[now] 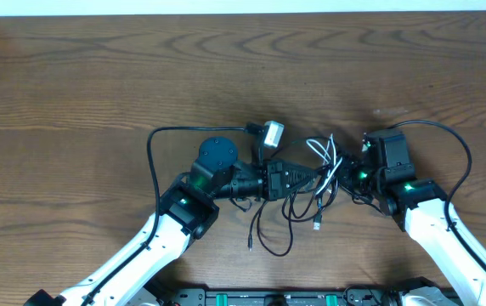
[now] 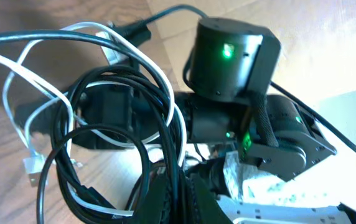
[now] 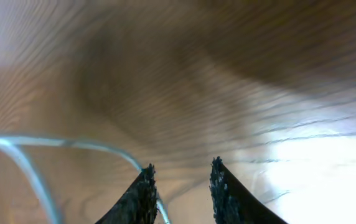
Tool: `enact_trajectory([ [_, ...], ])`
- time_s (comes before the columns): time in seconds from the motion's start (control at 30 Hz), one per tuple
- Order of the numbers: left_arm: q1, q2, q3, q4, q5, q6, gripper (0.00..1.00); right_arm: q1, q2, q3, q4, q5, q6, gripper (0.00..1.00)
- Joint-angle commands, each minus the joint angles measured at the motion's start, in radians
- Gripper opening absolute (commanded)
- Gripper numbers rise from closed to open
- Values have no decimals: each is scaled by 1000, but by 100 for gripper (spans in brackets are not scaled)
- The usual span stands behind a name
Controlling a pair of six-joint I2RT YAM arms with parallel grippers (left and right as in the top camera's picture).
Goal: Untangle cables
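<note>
Left gripper (image 1: 304, 178): clamped on black strands at the tangle's 9 o'clock, likely anchoring it.
Cables (image 1: 319, 194): bunched between both arms, plug ends (image 1: 318, 226) trailing toward 6 o'clock.
Right gripper (image 3: 181, 186): at 3 o'clock, fingers narrowly apart and empty (white cord (image 3: 66, 143) just beside), seemingly lining up.

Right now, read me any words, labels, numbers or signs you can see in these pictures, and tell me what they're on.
No text can be read in any view.
The small pale box near the cables may carry a label: too small to tell.
The green lights are plain dots, not signs.
</note>
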Motion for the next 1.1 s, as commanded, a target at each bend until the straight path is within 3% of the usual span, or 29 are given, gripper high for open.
enact_trajectory([
  [0.0, 2, -4, 9, 32, 118, -10, 8, 0, 7, 5, -13, 167, -6, 29],
  [0.33, 2, -4, 9, 62, 401, 240, 8, -125, 6, 5, -35, 238, -41, 32],
  [0.47, 2, -4, 9, 14, 427, 419, 8, -158, 6, 5, -35, 131, -124, 31],
  [0.57, 2, -3, 8, -87, 422, 653, 8, -175, 6, 5, -35, 15, -206, 26],
  [0.7, 2, -3, 8, -226, 260, 779, 8, -212, 1, 5, -35, -130, -271, 30],
  [0.83, 2, -3, 8, -318, 28, 783, 8, -279, -9, 5, -34, -317, -313, 30],
  [1.07, 2, -3, 8, -324, -122, 783, 8, -372, -23, 5, -21, -646, -424, 31],
])
